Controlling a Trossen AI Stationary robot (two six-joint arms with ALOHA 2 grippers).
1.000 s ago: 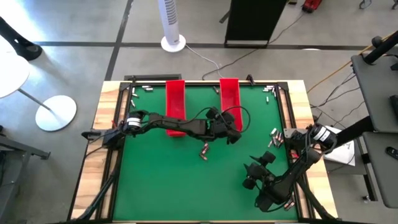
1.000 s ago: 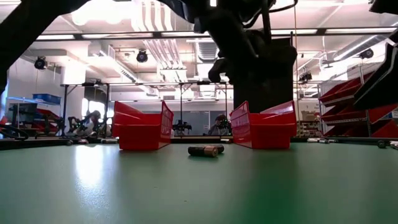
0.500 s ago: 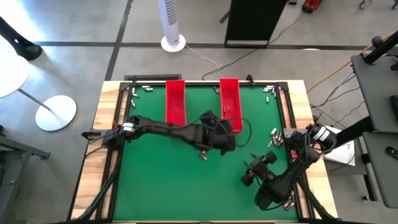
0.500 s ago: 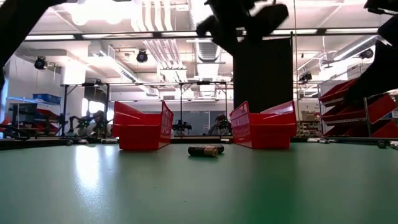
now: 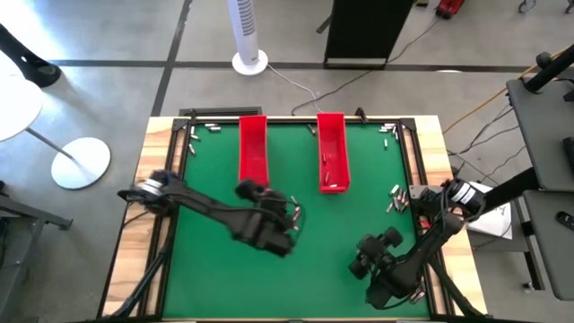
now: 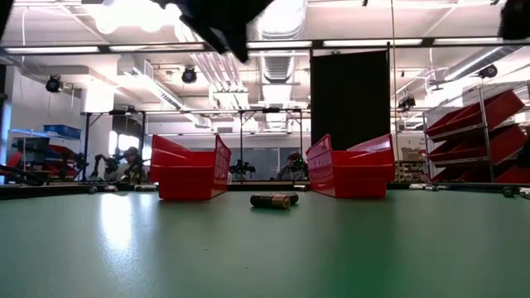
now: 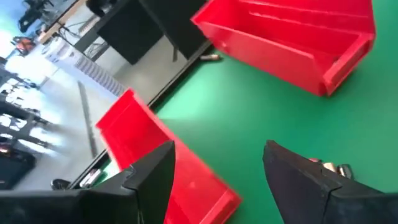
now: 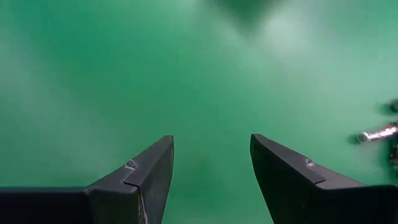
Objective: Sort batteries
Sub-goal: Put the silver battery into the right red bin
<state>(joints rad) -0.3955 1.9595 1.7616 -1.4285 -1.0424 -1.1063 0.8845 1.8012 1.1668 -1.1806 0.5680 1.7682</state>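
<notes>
A few dark batteries [image 5: 292,215] lie mid-mat; in the low view one shows as a dark cylinder [image 6: 273,199] on its side. My left gripper [image 5: 280,222] hovers beside them, above the mat, open and with nothing between its fingers [image 7: 217,168]. The batteries [image 7: 328,167] show just past one finger. My right gripper [image 5: 362,254] stands open over bare mat at the near right [image 8: 211,155], with one silvery battery [image 8: 376,132] off to its side. Two red trays [image 5: 253,148] [image 5: 332,154] rest on the mat's far half.
Loose batteries lie at the far left corner [image 5: 194,135], the far right corner [image 5: 387,133] and along the right edge [image 5: 395,197]. A black frame [image 5: 414,161] borders the green mat. Open mat lies between both arms near the front edge.
My left gripper has swung from above the right tray's near end toward the table's near left side, and now stands over the mat's middle beside the few batteries. In the low view it has risen toward the picture's top. The trays and the batteries have kept still.
</notes>
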